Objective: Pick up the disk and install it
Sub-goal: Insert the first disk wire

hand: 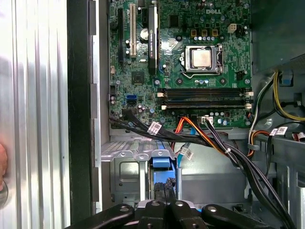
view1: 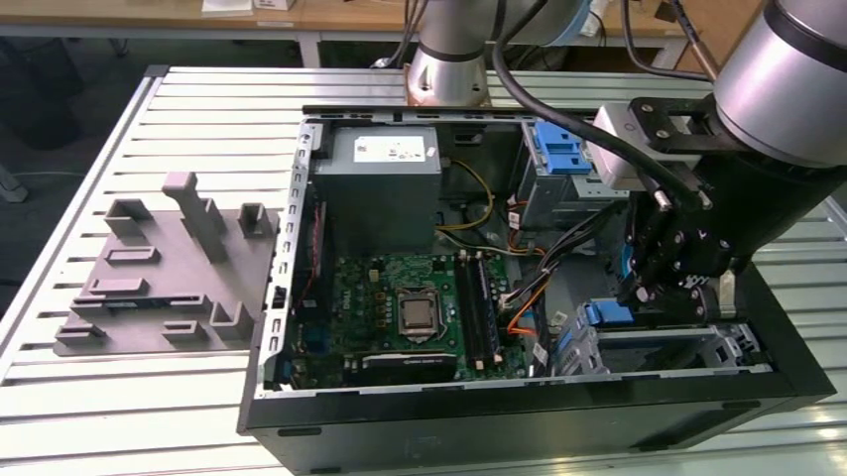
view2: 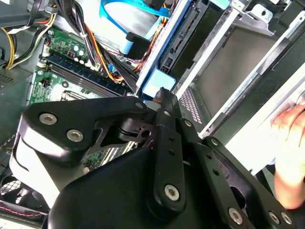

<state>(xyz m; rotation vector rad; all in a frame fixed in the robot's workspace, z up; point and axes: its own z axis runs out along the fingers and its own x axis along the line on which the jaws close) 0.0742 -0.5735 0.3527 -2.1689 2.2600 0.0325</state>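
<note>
One black, link-armed gripper (view1: 645, 295) hangs down into the lower right corner of the open black computer tower (view1: 530, 412) in the exterior view. Its two fingers are drawn almost together on the blue plastic end of the disk (hand: 161, 162), a flat silver-grey metal drive framed by blue rails. The disk stands on edge in the silver sheet-metal bay (hand: 125, 167) at that corner, near the green motherboard (view1: 411, 302). How deep it sits in the bay I cannot tell.

By my judgement the drive is stiff and fairly heavy for its size, with smooth metal faces that would slip. The blue rails are the softer, flexing part, so a pinch across the rail end grips well but could let the body tilt. It should not be knocked or dropped.

Room is tight. Folded bay walls flank the disk on both sides, and a bundle of black, orange and blue cables (hand: 200, 138) crosses between bay and motherboard, near the fingers. The tall grey power-supply box (view1: 384, 174) and the silver cage with a blue latch (view1: 562, 149) sit in the upper middle of the exterior view, well apart. Free space lies straight above the bay. What looks like a person's hand (view2: 289, 157) rests at the case rim in the second wrist view.
</note>
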